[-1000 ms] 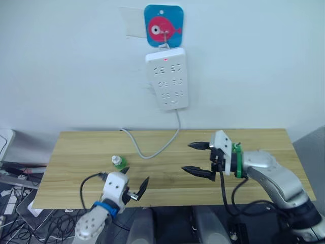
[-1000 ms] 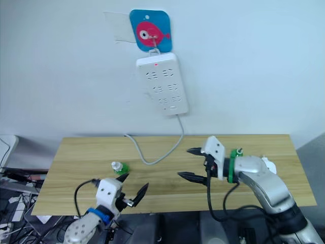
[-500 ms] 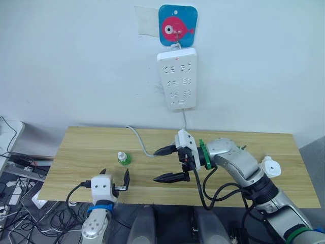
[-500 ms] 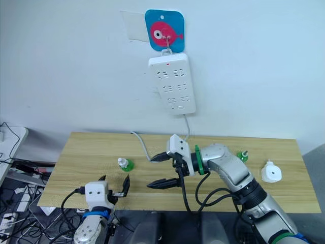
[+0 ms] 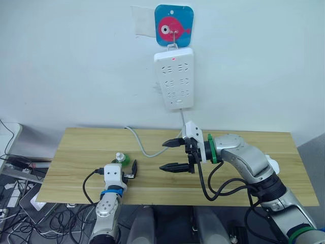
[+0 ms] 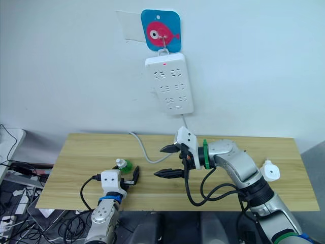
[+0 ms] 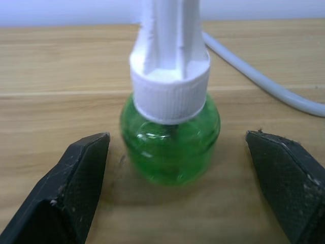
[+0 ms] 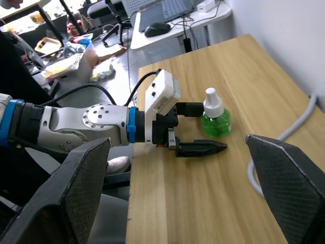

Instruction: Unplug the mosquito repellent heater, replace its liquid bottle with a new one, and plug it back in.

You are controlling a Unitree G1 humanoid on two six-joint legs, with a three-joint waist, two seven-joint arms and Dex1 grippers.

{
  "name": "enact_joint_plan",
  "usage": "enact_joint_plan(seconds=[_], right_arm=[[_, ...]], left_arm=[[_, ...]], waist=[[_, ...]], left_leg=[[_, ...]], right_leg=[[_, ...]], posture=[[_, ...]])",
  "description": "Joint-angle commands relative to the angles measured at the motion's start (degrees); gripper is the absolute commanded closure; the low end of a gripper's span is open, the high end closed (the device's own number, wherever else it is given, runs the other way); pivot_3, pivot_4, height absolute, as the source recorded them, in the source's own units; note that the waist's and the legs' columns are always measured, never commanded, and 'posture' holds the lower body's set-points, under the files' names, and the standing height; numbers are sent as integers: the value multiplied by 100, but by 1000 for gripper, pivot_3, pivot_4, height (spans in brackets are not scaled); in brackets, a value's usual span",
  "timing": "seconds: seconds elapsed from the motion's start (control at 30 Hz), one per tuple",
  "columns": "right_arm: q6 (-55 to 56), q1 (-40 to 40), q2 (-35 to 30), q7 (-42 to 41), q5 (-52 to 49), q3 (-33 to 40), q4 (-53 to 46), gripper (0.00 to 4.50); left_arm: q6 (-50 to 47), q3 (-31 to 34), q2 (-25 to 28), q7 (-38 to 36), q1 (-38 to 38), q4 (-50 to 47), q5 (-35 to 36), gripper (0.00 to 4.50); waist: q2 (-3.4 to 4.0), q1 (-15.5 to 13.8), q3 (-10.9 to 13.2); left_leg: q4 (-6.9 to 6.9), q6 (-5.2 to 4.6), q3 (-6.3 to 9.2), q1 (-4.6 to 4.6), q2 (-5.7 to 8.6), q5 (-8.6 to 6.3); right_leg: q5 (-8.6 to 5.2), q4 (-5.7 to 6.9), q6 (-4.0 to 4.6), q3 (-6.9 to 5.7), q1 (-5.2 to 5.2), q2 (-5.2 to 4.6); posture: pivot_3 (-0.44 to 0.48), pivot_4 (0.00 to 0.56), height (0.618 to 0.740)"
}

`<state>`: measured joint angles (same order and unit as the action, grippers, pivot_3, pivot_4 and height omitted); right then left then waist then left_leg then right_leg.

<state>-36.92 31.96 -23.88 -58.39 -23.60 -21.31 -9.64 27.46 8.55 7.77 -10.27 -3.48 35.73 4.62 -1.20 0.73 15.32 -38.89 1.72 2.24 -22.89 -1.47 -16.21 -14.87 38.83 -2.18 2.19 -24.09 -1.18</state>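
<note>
The green liquid bottle stands upright on the bench, its long axis vertical and its white cap uppermost; it lies directly ahead of the left tool, just beyond the fingertips and centred on the gap between them; the two black fingers are spread wide apart, with nothing held and neither touching the bottle. A straight advance along the bench is judged sufficient to bring the round green body between the fingers.

The right tool is held above the middle of the bench, its fingers likewise apart and empty, pointing toward the robot's left; it is well apart from the bottle, so the left arm is clearly the nearer one.

The mosquito repellent heater lies on the bench near its right end, unplugged, well apart from both tools; the power strip hangs on the wall above, its grey cable trailing down onto the bench just beside the bottle.
</note>
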Motion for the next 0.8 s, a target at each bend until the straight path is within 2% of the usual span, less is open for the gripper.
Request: enact_joint_plan(seconds=[0.03,0.2,0.3,0.37,0.47,0.6,0.7,0.8], right_arm=[[-77,-29,-10,124,-87,196,-305,0],[-136,-34,-1,262,-85,260,-312,0],[-144,-96,4,404,-49,309,-346,0],[-150,-162,-4,506,-44,376,-388,0],[-93,-265,-72,618,-13,497,-408,0],[13,-414,-236,628,-54,725,-452,0],[160,-531,-296,651,-34,841,-527,0],[170,-669,-337,700,-83,948,-680,0]], left_arm=[[284,37,-25,124,-31,363,-55,296],[422,-15,-53,235,-93,434,-126,1591],[304,-16,-4,370,-33,57,-193,2290],[112,-135,26,346,125,-545,-287,2290],[-616,-605,241,-208,481,-2044,-360,2290],[-2117,-1454,867,-1527,724,-4049,114,2290],[-3155,-2007,1327,-2462,412,-4703,490,2290],[-3812,-2230,1498,-2885,-163,-4750,618,2290]], waist=[[-1,36,0],[-1,92,-1],[-1,101,-1],[-2,101,-1],[-2,100,0],[-2,81,0],[-2,96,0],[-2,111,0]], left_leg=[[0,0,0,1,0,0],[-2,1,1,3,1,1],[-2,1,4,3,-1,1],[-2,1,5,1,-1,1],[0,3,3,-3,0,1],[1,6,7,-3,3,3],[1,6,1,-1,4,3],[3,6,3,1,0,3]], right_leg=[[0,1,0,0,0,0],[0,6,0,0,2,0],[0,7,0,-2,1,1],[0,7,0,-3,0,1],[0,6,0,0,-2,-1],[0,4,0,-2,3,-2],[0,4,0,4,2,-1],[0,5,0,1,1,12]], posture=[[-4,242,740],[-2,246,740],[7,248,740],[7,248,740],[11,254,740],[24,254,740],[11,252,740],[-20,245,740]])
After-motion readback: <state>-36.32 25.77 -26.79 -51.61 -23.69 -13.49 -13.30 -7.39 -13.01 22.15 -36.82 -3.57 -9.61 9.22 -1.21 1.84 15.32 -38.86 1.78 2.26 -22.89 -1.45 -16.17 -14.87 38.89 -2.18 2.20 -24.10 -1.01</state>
